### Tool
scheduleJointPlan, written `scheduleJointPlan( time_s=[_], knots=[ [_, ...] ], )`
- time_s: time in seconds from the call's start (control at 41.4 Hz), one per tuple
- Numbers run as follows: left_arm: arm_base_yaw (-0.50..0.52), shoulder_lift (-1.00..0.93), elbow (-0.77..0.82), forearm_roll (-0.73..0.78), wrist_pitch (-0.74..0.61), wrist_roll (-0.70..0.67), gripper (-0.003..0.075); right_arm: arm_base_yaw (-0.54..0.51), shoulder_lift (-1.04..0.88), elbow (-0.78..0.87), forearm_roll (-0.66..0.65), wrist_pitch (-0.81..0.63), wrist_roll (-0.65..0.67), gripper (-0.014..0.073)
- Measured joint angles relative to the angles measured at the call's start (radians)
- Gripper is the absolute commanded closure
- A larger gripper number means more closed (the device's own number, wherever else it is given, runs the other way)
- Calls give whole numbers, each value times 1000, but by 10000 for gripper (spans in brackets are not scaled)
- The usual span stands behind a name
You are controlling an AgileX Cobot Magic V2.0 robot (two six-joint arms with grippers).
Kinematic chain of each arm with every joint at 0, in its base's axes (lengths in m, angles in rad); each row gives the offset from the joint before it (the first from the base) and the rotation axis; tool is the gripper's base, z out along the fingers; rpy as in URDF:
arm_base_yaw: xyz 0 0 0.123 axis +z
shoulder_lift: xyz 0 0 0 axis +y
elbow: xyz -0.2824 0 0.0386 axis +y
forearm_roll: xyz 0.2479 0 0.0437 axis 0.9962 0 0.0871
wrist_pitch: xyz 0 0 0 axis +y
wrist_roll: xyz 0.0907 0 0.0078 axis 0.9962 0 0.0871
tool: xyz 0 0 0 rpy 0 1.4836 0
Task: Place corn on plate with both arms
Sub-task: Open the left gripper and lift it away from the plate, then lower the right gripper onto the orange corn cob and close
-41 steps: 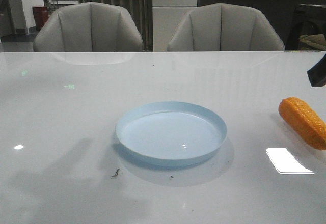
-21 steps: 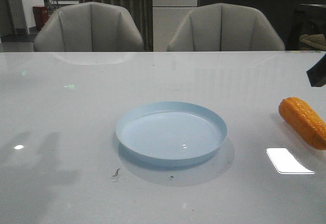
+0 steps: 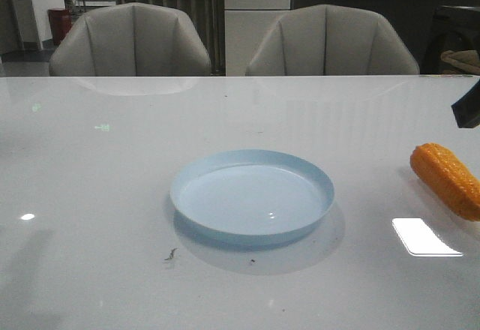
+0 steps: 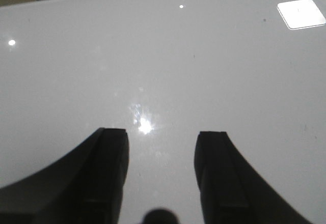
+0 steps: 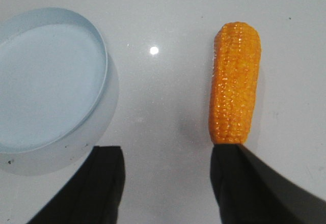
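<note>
Corn (image 3: 447,179) lies on the table (image 3: 112,165) at 3 o'clock from the plate (image 3: 252,195), apart. Left gripper (image 4: 160,155) and right gripper (image 5: 165,173) both part open, empty.

A glossy white desk (image 3: 112,165) carries everything here, its surface throwing back bright patches of light. Near its middle sits the pale blue plate (image 3: 252,197), round and shallow, with nothing in it. Well apart from it, toward the desk's right edge, the orange corn (image 3: 446,179) lies on its side. A few small dark specks (image 3: 170,254) mark the surface just in front of the plate.
</note>
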State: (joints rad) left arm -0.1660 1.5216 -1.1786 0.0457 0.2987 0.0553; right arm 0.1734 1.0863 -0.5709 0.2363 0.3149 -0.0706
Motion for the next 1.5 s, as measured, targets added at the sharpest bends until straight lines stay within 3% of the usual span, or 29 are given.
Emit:
scheduleJointPlan(
  time_s=[0.217, 0.411, 0.725, 1.159, 1.498],
  knots=[
    [0, -207, 374, -53, -248, 0, 344, 0, 0, 0, 0, 0, 0, 105],
    [0, -336, 501, -79, -299, 0, 344, -7, 0, 0, 0, -42, 13, 105],
    [0, -362, 517, -83, -229, 0, 344, -131, 134, -136, -20, 33, 76, 105],
    [0, -362, 517, -83, -193, 0, 344, -133, 565, -518, -91, 205, 77, 105],
    [0, -362, 517, -83, -156, 0, 344, -133, 746, -598, -130, 265, 117, 105]
  ],
)
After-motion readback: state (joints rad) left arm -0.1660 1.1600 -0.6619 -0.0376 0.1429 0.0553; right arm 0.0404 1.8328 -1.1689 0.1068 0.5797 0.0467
